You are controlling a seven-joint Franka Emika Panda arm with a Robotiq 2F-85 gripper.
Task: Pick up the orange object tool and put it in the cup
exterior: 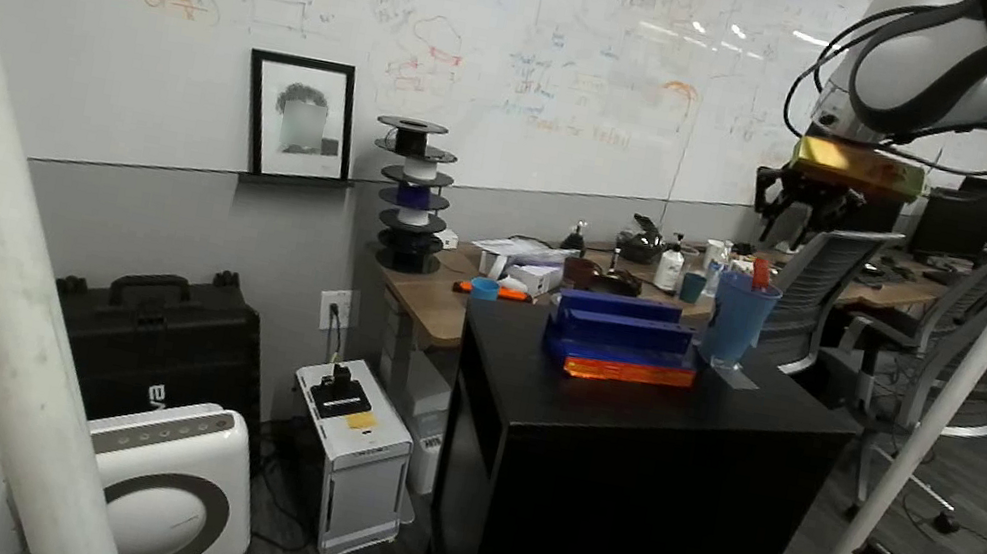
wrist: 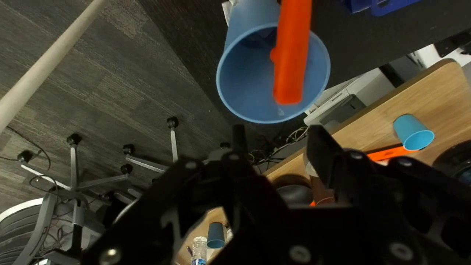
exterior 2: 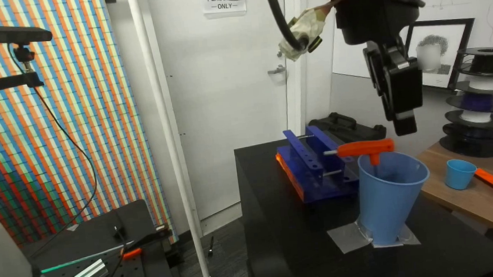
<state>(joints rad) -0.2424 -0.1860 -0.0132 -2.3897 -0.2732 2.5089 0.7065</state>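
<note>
The light-blue cup stands upright on the black cabinet, and its base is taped down in an exterior view. The orange tool is in the cup. Its T-shaped handle sticks out above the rim and its shaft goes down inside. The handle also shows in an exterior view and in the wrist view, over the cup's mouth. My gripper is open with nothing between its fingers. In both exterior views the gripper is above the cup, apart from the tool.
A flat blue-and-orange box with upright blue rails sits beside the cup on the black cabinet. A wooden desk behind holds a small blue cup and a stack of spools. A white pole stands nearby.
</note>
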